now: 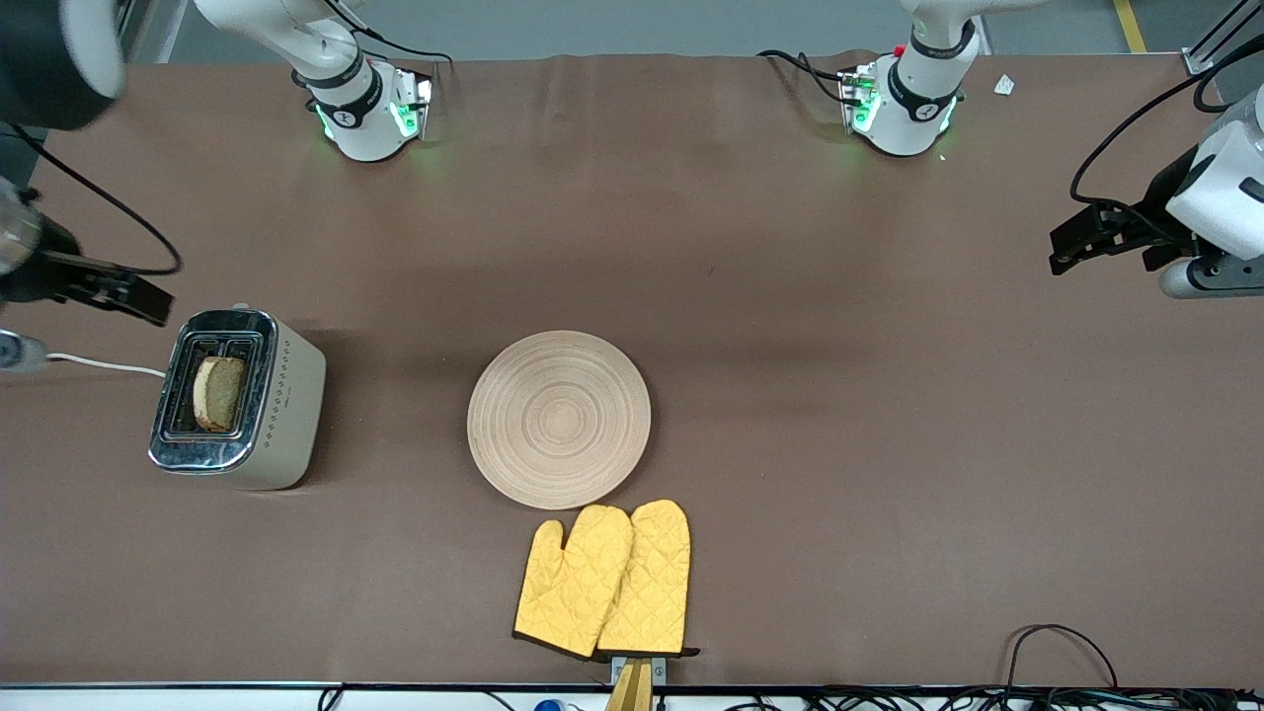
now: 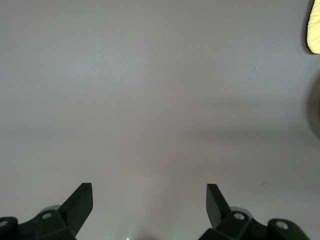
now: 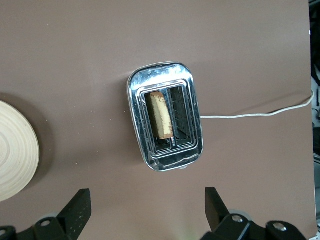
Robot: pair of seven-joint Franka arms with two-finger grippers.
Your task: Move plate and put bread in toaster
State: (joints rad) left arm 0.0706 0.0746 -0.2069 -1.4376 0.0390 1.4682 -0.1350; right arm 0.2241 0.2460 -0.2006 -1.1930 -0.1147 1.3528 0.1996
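Observation:
The cream toaster point(image 1: 259, 405) stands toward the right arm's end of the table. The bread point(image 1: 219, 392) stands upright in one of its slots. In the right wrist view the bread point(image 3: 161, 115) sits in the toaster's point(image 3: 165, 116) slot on the plate's side. The wooden plate point(image 1: 559, 419) lies bare at mid-table; its edge shows in the right wrist view point(image 3: 15, 150). My right gripper point(image 1: 148, 301) is open and empty, up over the table beside the toaster point(image 3: 148, 197). My left gripper point(image 1: 1071, 247) is open and empty, over bare cloth at the left arm's end point(image 2: 150, 192).
Two yellow oven mitts point(image 1: 607, 581) lie just nearer to the front camera than the plate; a corner of one shows in the left wrist view point(image 2: 314, 30). The toaster's white cord point(image 1: 104, 363) runs off the table's end. A brown cloth point(image 1: 889, 444) covers the table.

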